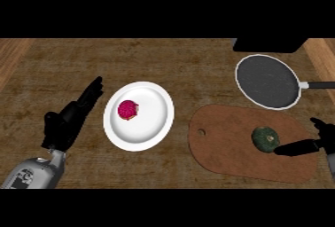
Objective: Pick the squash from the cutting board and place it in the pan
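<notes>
**Squash on the board, right hand just reaching it**

Starting at the left of the head view: the left hand (65,119) sits over the wooden counter (78,62) with its fingers straight and relaxed, pointing up and a bit right, holding nothing. Its grey forearm comes in from the lower left corner. Looks like it's just parked there.

Just beside it is a white plate (153,128) with a small reddish-pink food item (128,110) lying left of its middle. Can't tell what that food is exactly.

Further right, the brown cutting board (229,150) lies at an angle, with a small hole near its left end. The squash (266,138), dark green and roundish, sits on the right part of the board, so it isn't in the pan.

Up above the board, near it but not touching, is the pan (252,80), dark inside with a pale rim, its handle sticking out to the right. A black block (268,44) sits just above the pan.

At the far right edge, the right hand (318,141) comes in. One finger stretches out to the squash's lower right side, the thumb stands apart above it, so the hand is spread and not closed around anything.
</notes>
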Controlling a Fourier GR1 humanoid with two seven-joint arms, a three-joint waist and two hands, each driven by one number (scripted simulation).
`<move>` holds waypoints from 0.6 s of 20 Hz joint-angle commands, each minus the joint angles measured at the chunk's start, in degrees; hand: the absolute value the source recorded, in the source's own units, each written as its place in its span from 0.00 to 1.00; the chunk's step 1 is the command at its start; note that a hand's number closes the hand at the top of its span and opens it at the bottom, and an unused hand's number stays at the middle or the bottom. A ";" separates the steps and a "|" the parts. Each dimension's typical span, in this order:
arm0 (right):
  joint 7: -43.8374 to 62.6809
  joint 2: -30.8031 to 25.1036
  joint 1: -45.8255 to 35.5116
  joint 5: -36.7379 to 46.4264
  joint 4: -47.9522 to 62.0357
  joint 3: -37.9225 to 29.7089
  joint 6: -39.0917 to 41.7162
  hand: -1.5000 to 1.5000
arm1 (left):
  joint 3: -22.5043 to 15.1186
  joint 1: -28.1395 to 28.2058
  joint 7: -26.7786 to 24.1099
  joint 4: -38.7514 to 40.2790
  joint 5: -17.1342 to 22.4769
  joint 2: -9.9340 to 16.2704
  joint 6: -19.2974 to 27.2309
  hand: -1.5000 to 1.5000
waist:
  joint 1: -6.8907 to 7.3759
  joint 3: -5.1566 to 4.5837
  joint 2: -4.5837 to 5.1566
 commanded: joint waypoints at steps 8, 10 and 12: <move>19.68 3.88 -18.21 -9.40 9.50 4.45 11.65 0.00 | 1.31 -2.86 1.06 1.53 -1.15 -0.63 -0.48 0.50 | -0.22 0.11 0.12; 20.55 3.31 -18.93 -9.51 10.20 5.24 12.48 0.00 | 1.26 -0.55 -0.50 1.70 -0.99 -0.85 -0.95 0.50 | -0.49 0.09 0.00; 20.08 4.85 -19.71 -8.04 12.53 7.08 11.31 0.00 | 1.20 -2.73 4.10 -1.06 -0.88 -0.90 -0.36 0.50 | -0.48 0.15 -0.07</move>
